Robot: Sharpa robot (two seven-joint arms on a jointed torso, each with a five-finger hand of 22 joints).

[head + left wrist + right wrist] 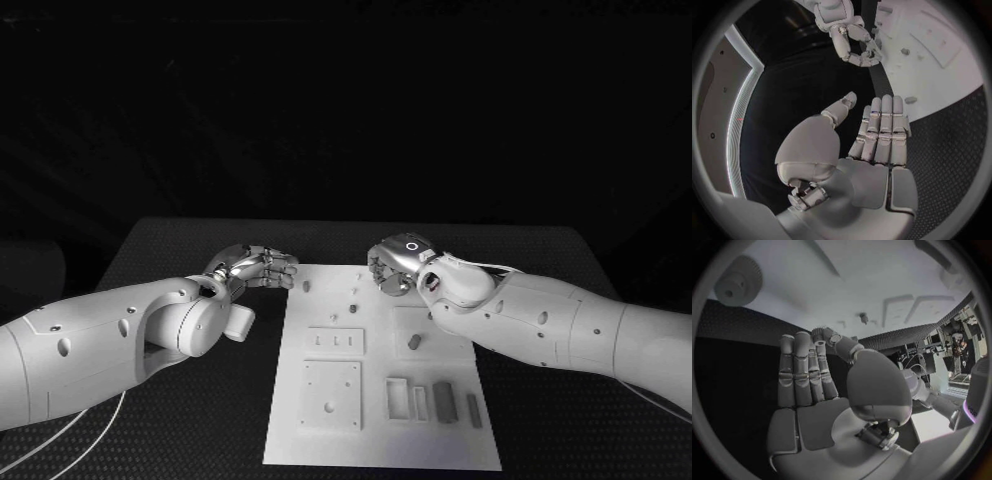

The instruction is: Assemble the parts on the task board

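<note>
The white task board (387,440) lies in the middle of the table, with several small grey parts on it, such as one (415,341) near its centre and two bars (444,400) at the near right. My left hand (254,267) hovers just off the board's far left corner. In the left wrist view this hand (878,135) has straight fingers and holds nothing. My right hand (395,262) is over the board's far edge. In the right wrist view its thumb and a fingertip pinch a small ridged part (820,331).
A small gear (737,285) sits on the board (848,285) nearer me than my right hand. Recessed plates (330,393) and slots (398,396) fill the board's near half. Black table (173,240) surrounds the board on all sides.
</note>
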